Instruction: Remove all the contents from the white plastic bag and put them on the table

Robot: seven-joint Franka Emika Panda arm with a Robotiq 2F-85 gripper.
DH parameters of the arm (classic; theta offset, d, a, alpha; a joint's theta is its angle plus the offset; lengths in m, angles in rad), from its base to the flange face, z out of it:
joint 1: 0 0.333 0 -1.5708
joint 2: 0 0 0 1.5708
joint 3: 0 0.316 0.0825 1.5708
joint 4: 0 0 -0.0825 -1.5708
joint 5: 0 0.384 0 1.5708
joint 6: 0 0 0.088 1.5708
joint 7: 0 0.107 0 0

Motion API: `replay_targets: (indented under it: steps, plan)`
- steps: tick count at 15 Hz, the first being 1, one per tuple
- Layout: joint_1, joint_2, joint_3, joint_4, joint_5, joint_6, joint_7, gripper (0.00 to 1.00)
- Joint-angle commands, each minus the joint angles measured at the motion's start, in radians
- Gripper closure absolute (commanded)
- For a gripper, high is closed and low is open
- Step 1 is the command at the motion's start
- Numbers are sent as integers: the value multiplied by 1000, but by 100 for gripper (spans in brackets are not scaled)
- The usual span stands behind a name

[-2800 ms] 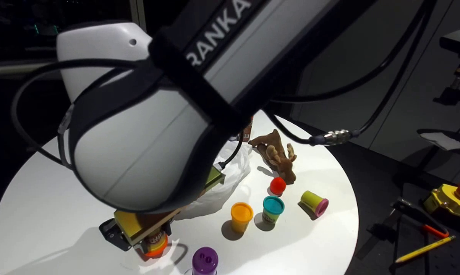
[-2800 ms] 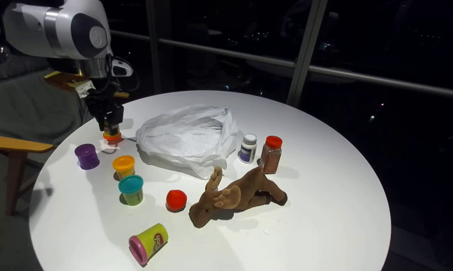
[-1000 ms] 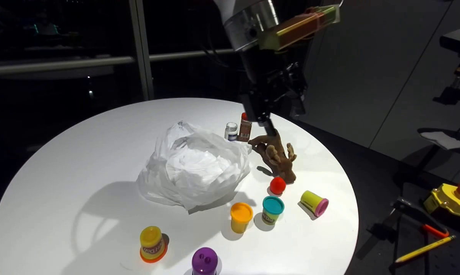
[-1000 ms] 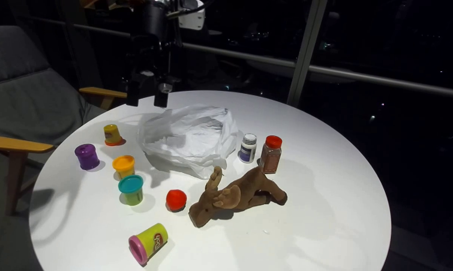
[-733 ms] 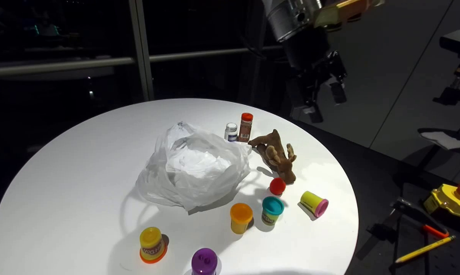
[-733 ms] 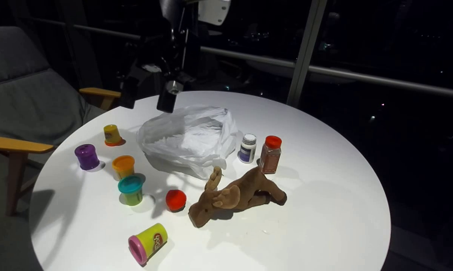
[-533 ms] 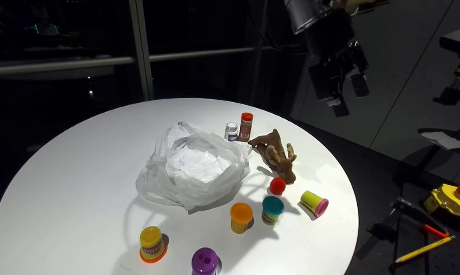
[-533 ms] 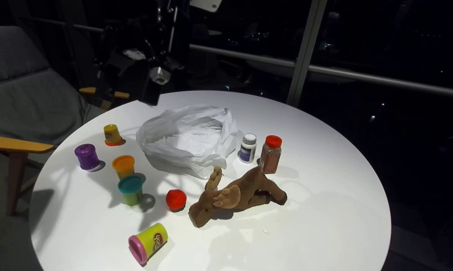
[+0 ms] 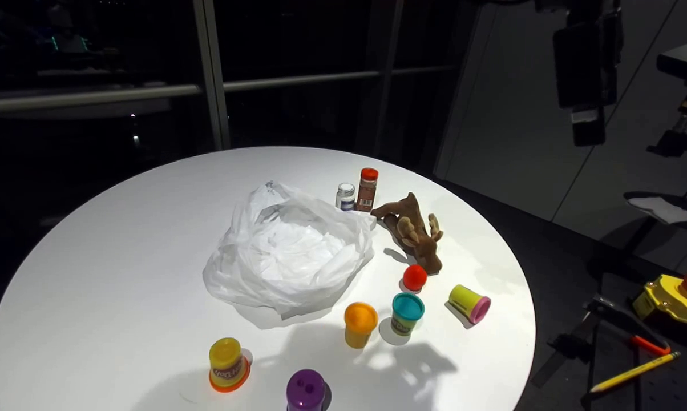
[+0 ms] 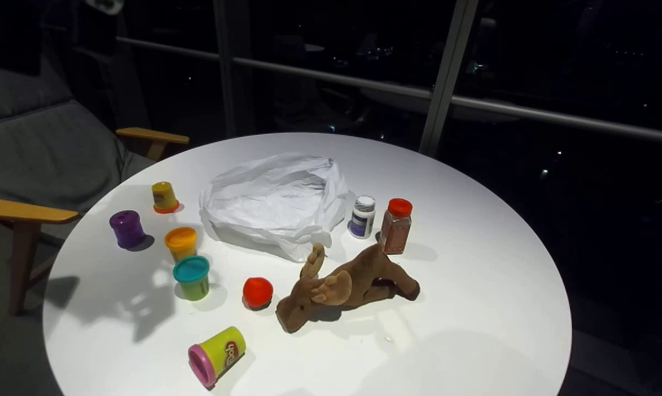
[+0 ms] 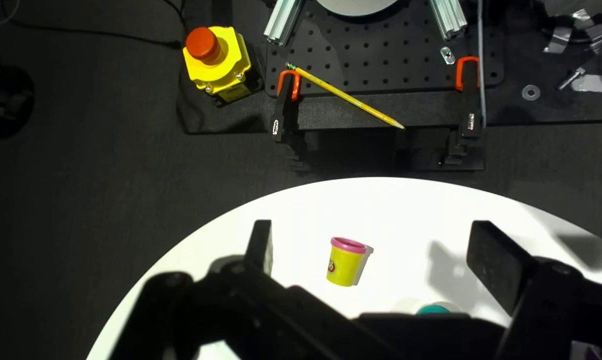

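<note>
The white plastic bag (image 9: 289, 251) lies wide-mouthed on the white table (image 9: 121, 240); only wrinkled plastic shows inside it. The contents are on the tabletop around it: an upside-down yellow tub (image 9: 227, 362) with an orange lid, a purple tub (image 10: 127, 229), an orange tub (image 9: 359, 324), a teal-lidded tub (image 10: 192, 279), a pink-lidded tub (image 11: 346, 262) on its side, a red ball-like piece (image 10: 257, 292), a brown plush moose (image 10: 358, 278), a red-capped bottle (image 10: 396, 226) and a white bottle (image 10: 362, 217). My gripper (image 11: 373, 240) hangs open high above the table edge, nothing held between its fingers.
Beyond the table edge, a yellow box with a red button (image 11: 216, 57) and a pencil (image 11: 348, 97) rest on a black base. A chair with a wooden armrest (image 10: 28, 212) stands beside the table. Windows (image 10: 336, 77) rise behind it.
The jaws have let go of the orange-lidded yellow tub, which now stands on the table. My gripper has risen and swung away from the bag, past the table edge.
</note>
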Motion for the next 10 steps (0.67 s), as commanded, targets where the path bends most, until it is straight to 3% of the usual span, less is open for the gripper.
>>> replay_targets:
  steps: [1, 4, 5, 10]
  plan:
    - [12, -186, 34, -97, -8, 90, -8, 0]
    - [4, -252, 25, -92, 64, 154, 3, 0]
    - [-2, -185, 44, -69, 28, 105, -2, 0]
    - [-5, -235, 39, -80, 53, 132, -4, 0]
